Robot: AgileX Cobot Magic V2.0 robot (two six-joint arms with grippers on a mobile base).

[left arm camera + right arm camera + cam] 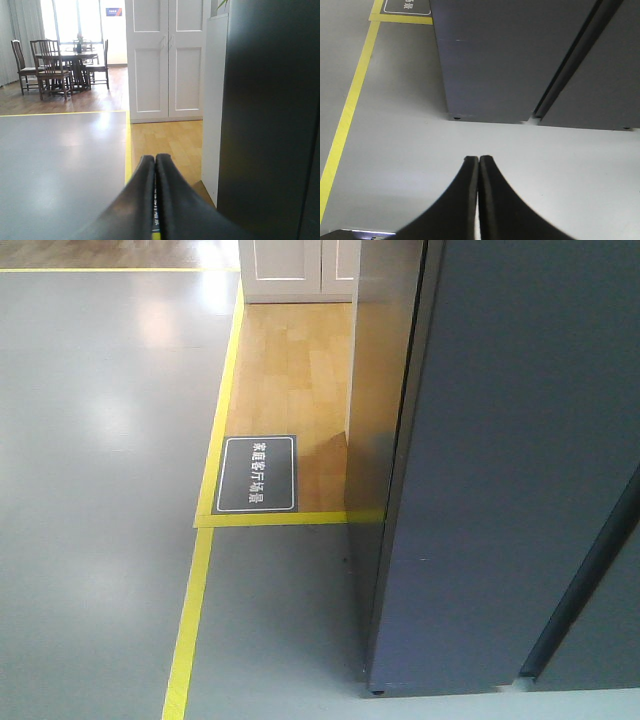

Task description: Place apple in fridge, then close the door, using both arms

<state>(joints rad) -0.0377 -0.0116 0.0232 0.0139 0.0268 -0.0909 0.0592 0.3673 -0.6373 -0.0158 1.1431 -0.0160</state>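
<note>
The dark grey fridge [500,470] fills the right of the front view, both front panels shut with a dark seam [585,575] between them. It shows again in the right wrist view as the fridge [510,60] from its foot upward, and as a dark side wall [270,120] in the left wrist view. No open door with a white inner face shows. The apple is out of view. My left gripper [155,158] is shut and empty, low beside the fridge's left side. My right gripper [478,159] is shut and empty, above the grey floor in front of the fridge.
Yellow floor tape [195,610] edges a wooden floor patch [295,370] with a dark sign mat [258,473]. A white cabinet [167,60] stands behind it. A dining table with chairs [65,62] is far back left.
</note>
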